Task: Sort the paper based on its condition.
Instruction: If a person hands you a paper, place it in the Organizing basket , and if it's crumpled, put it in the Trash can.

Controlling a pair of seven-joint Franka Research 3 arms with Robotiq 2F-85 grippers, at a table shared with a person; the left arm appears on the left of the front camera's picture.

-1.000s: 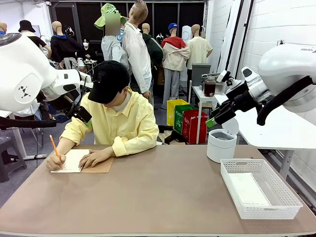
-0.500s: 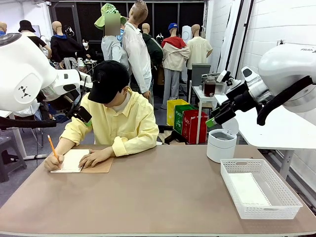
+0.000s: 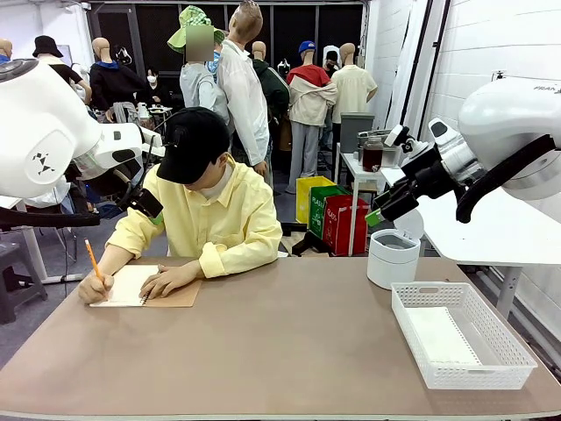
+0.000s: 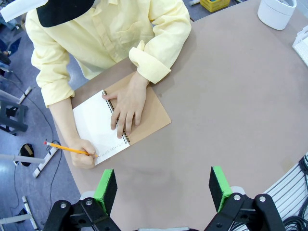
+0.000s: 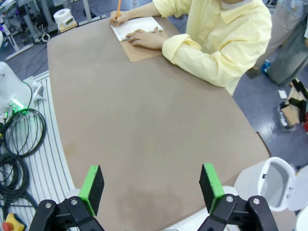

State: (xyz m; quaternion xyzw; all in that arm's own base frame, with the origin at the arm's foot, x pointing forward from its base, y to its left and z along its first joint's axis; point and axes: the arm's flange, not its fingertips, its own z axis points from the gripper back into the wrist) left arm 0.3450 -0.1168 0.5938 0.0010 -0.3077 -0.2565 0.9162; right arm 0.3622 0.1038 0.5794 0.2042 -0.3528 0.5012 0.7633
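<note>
My left pincer (image 4: 163, 185) is spread wide above the tabletop (image 4: 231, 110), my right pincer (image 5: 151, 185) equally wide. What looks like paper (image 3: 443, 336) lies in the white basket (image 3: 482, 377); the person's hand (image 4: 126, 103) rests on a notebook (image 4: 151, 115).

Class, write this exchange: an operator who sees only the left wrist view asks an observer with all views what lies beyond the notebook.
Operator: What is that white mesh at my picture's edge?
Observer: A white basket on the table, with one white sheet lying flat inside.
Operator: Where is my right hand?
Observer: The right hand is open, raised above the table, holding nothing.
</note>
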